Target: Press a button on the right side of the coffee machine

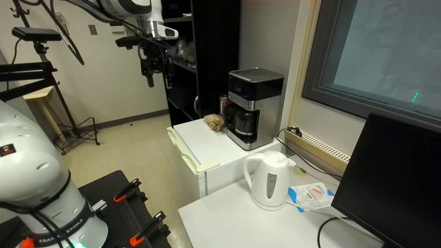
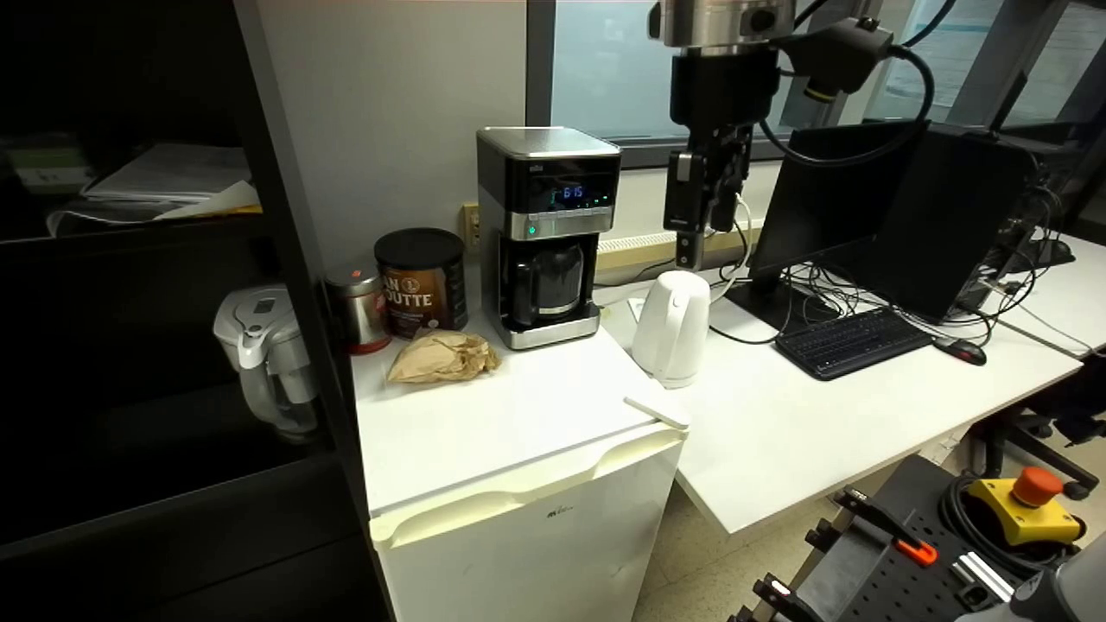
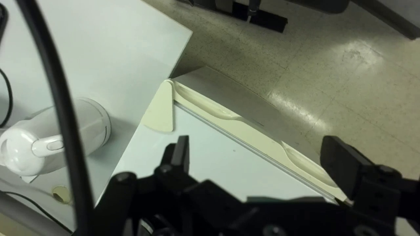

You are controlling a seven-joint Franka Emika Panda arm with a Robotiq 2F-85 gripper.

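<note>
Nearest, at the right in an exterior view, a black perforated board [image 2: 890,583] carries a yellow box [image 2: 1020,518] with a round red top. Farther in, to the left, stands a small white refrigerator [image 2: 536,561] with a cream grip [image 3: 259,139] along its front edge, beside a white desk [image 2: 804,432]. The black two-fingered pincer [image 3: 257,152] hangs tips down; in the wrist view its fingers are spread wide with nothing held between them. Farther back, a crumpled brown paper bag [image 2: 445,356] lies on the left of the refrigerator's top, and a white plastic kettle [image 2: 670,337] stands on the desk to the right. The boxy black and silver drip coffee maker [image 2: 553,223], a dark carafe [image 2: 560,281] inside it, stands upright at the far right of the refrigerator's top, well apart from the pincer. In an exterior view, with its silver side wall [image 1: 270,113] in sight, it is right of the pincer; in an exterior view, with its blue-lit display [image 2: 573,192] in sight, it is left of the pincer. Beyond the bag stands a round brown tin [image 2: 428,298] with a black lid.
</note>
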